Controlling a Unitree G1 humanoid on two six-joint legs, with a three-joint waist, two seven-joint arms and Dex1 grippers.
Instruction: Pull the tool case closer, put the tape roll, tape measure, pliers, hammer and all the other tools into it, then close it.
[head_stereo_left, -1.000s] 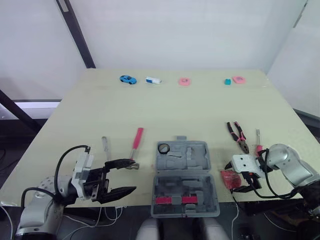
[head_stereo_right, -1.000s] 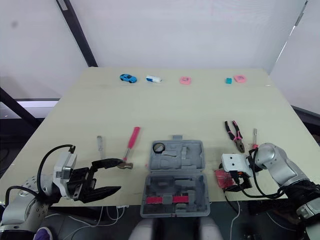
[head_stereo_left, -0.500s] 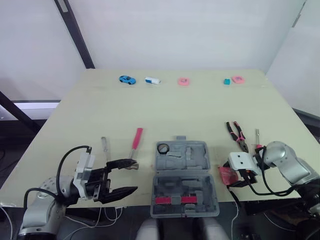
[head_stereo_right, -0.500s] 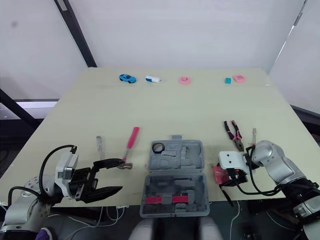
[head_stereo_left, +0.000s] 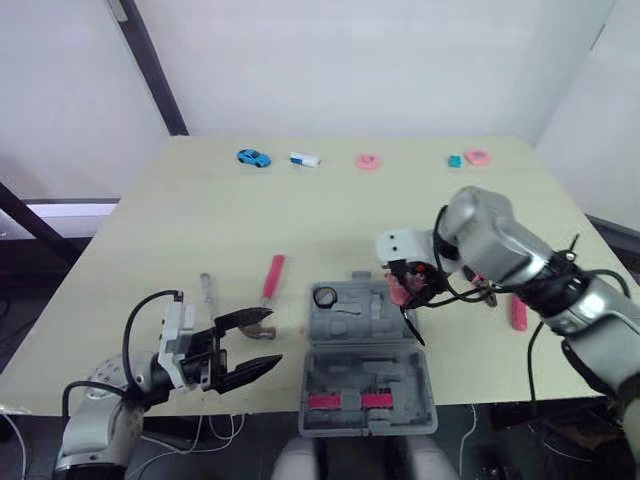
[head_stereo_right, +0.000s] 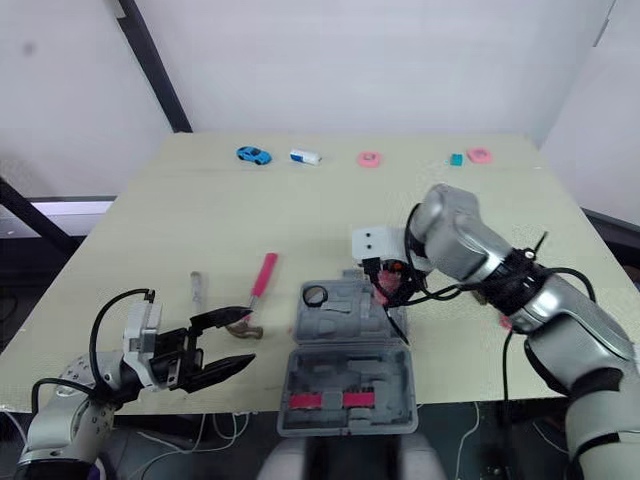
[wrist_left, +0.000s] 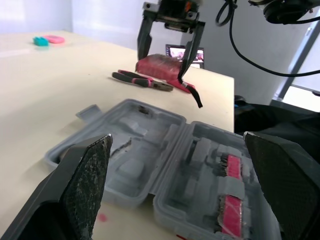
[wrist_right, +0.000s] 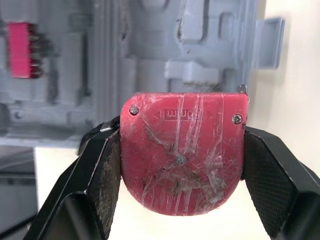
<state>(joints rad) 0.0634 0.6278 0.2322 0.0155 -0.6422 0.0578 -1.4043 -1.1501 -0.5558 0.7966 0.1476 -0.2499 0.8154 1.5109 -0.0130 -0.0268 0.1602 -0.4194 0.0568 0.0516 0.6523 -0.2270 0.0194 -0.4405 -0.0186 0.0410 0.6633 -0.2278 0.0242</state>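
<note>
Tabletop (head_stereo_left: 200, 220): right end effector (wrist_right: 181, 132) clamps tape measure (wrist_right: 182, 165); left end effector (head_stereo_left: 272, 338) gapes; pliers (wrist_left: 142, 80) half-hidden.

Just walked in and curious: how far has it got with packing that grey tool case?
Early. Done: the grey plastic tool case lies open near the front edge of the table, black tape roll inside. In hand: the right gripper, jaws shut on the red tape measure, by the case's far edge. Remaining: red-handled hammer, pink-and-black pliers, other tools, then closing.

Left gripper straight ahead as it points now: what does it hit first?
Probably the open tool case, at its near side; the left gripper points at it with nothing between, though height is unclear.
</note>
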